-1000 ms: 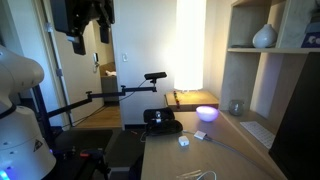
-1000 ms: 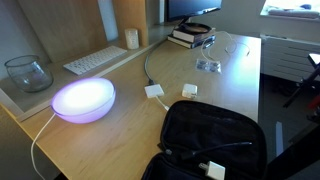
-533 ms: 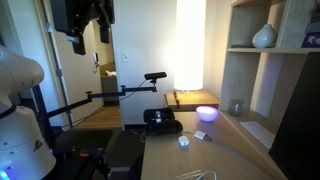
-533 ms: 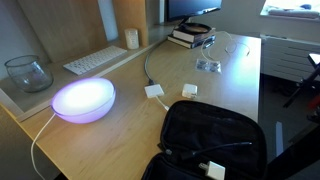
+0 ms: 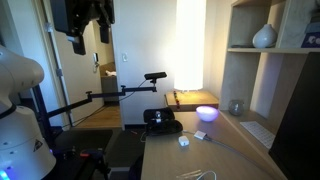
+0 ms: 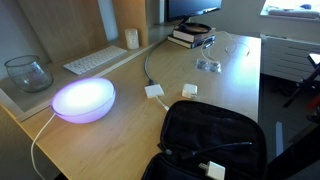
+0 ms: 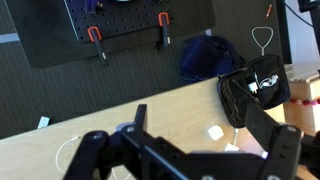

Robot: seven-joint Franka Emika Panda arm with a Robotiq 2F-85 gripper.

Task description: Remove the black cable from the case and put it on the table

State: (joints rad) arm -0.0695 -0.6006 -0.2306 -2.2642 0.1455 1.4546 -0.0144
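The black case (image 6: 214, 133) lies open at the near edge of the light wood table (image 6: 120, 135). A thin black cable (image 6: 205, 152) runs across its inside next to a small white piece. The case also shows in an exterior view (image 5: 162, 120) at the table's end, and at the right of the wrist view (image 7: 254, 88). My gripper (image 5: 90, 25) hangs high above the floor, far from the case. In the wrist view the gripper (image 7: 200, 108) is open and empty, well above the table (image 7: 110, 135).
A glowing pink lamp (image 6: 82, 100) sits left of the case, also seen in an exterior view (image 5: 206, 112). Two white adapters (image 6: 155, 91), one with a cord, lie mid-table. A glass bowl (image 6: 27, 72), keyboard (image 6: 95, 60) and stacked books (image 6: 190, 36) stand further back. Wall shelves (image 5: 264, 38) rise beside the table.
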